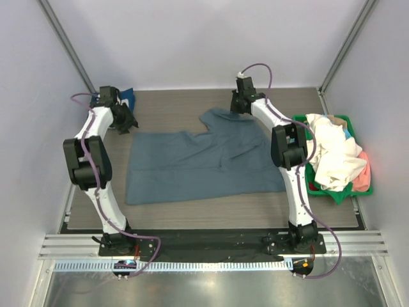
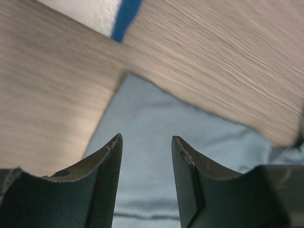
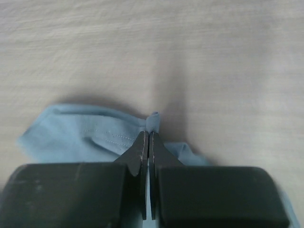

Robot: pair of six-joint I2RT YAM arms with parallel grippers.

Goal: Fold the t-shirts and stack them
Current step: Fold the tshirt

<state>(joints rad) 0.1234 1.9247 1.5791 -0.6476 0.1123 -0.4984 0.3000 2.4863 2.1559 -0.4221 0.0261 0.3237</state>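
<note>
A slate-blue t-shirt (image 1: 198,163) lies spread out on the wooden table, one sleeve reaching toward the far side. My right gripper (image 1: 238,106) is at that far sleeve; in the right wrist view it (image 3: 148,133) is shut on a pinched fold of the blue cloth (image 3: 85,135). My left gripper (image 1: 126,121) hovers at the shirt's far left corner. Its jaws (image 2: 145,137) stand apart over the blue fabric (image 2: 156,118), with nothing between them. More t-shirts, white and cream (image 1: 332,150) and pink (image 1: 363,174), are heaped in the basket.
A green plastic basket (image 1: 339,196) sits at the table's right edge, next to the right arm. A blue object (image 1: 128,97) lies at the far left corner behind the left gripper. White walls close in the back and sides.
</note>
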